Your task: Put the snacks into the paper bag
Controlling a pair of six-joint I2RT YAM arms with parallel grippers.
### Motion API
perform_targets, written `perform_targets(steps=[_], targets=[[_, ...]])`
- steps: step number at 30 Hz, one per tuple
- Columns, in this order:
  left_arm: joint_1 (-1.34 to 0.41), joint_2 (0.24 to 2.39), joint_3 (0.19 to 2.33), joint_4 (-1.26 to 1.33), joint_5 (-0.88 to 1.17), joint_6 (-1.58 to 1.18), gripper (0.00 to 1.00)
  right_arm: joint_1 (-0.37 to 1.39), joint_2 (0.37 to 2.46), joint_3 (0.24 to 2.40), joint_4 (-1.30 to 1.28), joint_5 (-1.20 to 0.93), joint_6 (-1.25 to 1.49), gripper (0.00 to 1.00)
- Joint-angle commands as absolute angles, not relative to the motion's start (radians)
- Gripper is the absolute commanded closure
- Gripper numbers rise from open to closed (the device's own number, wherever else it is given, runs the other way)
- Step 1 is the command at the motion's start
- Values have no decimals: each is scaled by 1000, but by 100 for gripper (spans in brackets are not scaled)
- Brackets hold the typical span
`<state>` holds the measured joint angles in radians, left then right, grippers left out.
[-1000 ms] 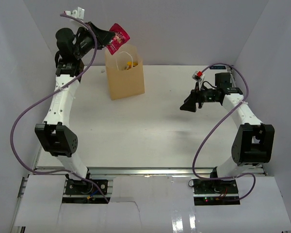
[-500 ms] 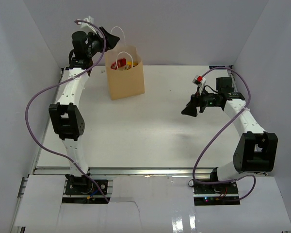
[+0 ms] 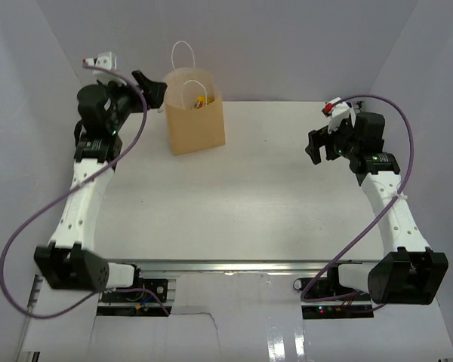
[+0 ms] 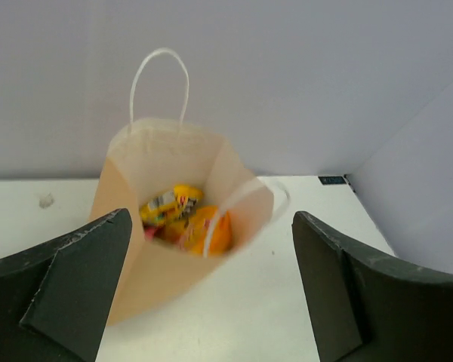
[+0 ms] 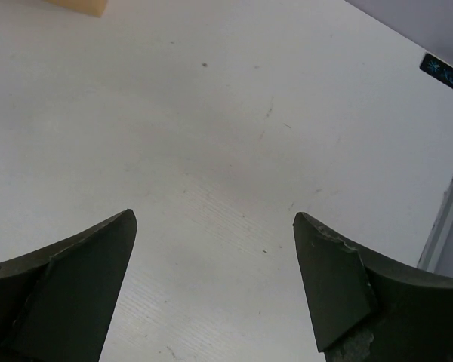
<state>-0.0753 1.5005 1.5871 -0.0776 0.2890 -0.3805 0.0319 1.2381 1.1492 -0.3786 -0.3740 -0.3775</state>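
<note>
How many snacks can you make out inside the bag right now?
2: a yellow packet on the left inside the paper bag, and an orange one beside it. Others may be hidden underneath.

left arm (image 3: 83, 181) raised, jaws wide, empty, right arm (image 3: 393, 213) forward, jaws wide, empty

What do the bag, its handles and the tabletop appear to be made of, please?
Paper bag: matte tan kraft paper, creased at its folds. Handles: white cord, paper or cotton, too blurred to tell. Table: smooth white board, likely laminate, faintly scuffed.
</note>
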Motion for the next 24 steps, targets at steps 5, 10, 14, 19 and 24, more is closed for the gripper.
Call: perform_targets(steps=[5,10,14,19,24], targets=[[-69,800,918,-156,135,-324,2,12,1160,1161,-397,-144,-227,10],[-67,531,735,-311,97,-354,2,12,1074,1124,-414,-86,-175,10],[-69,488,696,-341,136,-393,2,12,1028,1074,-433,-48,-140,10],[-67,492,689,-351,193,-429,2,12,968,1025,-433,-5,-144,10],[-68,479,683,-360,219,-449,2,12,917,979,-430,60,-153,10]])
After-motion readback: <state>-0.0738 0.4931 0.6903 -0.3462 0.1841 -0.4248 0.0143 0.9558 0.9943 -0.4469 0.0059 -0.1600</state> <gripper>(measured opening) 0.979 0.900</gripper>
